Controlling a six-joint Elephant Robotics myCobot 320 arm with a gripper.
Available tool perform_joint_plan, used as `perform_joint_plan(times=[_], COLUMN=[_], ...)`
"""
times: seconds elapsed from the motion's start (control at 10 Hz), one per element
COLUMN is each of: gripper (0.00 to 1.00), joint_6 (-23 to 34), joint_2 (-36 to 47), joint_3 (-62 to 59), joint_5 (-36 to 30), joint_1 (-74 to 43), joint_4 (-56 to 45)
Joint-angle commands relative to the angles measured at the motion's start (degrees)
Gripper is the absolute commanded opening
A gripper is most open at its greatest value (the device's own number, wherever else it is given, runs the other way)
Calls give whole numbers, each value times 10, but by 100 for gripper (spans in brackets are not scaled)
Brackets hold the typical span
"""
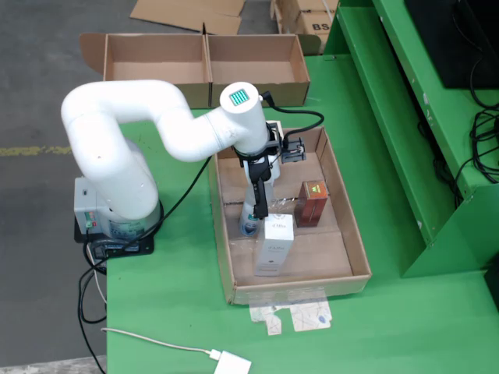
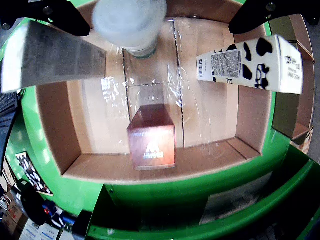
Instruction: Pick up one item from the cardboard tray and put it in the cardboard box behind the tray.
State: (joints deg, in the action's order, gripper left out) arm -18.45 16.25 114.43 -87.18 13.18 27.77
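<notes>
Start with the wrist view. At the top edge, your gripper shows two dark fingers spread wide toward the upper corners, with nothing clamped between them. Right under the gap, at top centre, sits the round pale cap of a bottle, blurred because it is so close. You can't tell from here whether either finger touches it.

That bottle looks like the likeliest pick. Expect a light plastic container with a smooth, rounded wall that could slip or twist under flat fingers. Close across the body just below the cap, squarely and not on the taper, and squeeze gently, since thin plastic may flex.

Left of it in the same view lies a long white carton with fine print, and at upper right a cow-patterned carton. Both look stiff and light, with flat faces that should give you an easier hold.

Further out, at centre frame, a reddish-brown box stands upright, well apart from the fingers.

All of these rest in the cardboard tray, centre of the overhead view, where the arm hangs over the tray's middle. Beyond it, at the upper left of that view, the cardboard box waits with its two compartments open.
</notes>
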Motion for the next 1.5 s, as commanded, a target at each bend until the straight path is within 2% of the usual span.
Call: perform_joint_plan(times=[0.0,0.4,1.4], gripper=[100,100,100], joint_6=[6,12,15], joint_2=[-60,-95,-97], joint_3=[-22,-44,-45], joint_5=[-3,-7,-9], joint_1=[-8,-16,-18], joint_4=[45,49,51])
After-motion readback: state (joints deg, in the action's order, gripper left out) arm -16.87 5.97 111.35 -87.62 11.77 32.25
